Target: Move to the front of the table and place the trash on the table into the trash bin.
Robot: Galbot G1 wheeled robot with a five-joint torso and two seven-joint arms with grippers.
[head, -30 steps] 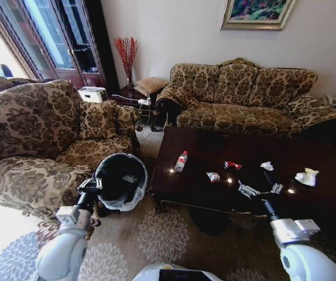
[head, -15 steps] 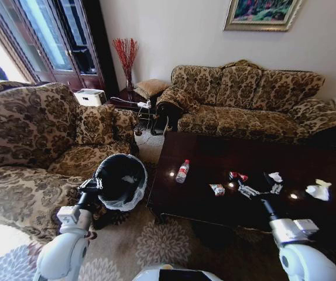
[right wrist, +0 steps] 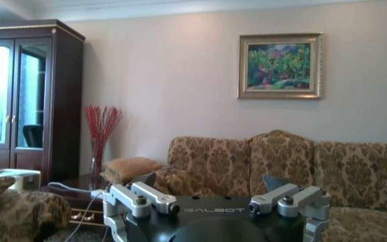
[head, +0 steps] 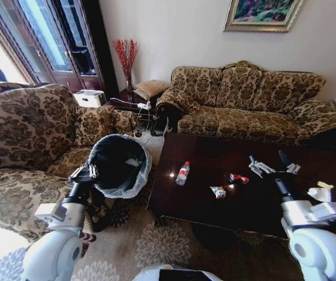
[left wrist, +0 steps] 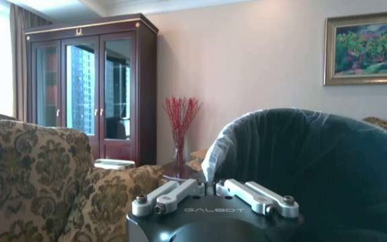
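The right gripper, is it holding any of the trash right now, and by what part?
No. The right gripper hangs open above the table with nothing between its fingers. The left gripper, shut beside the trash bin, holds nothing either.

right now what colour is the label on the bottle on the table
Red, on a clear plastic bottle lying on the dark brown table; the head view shows it best.
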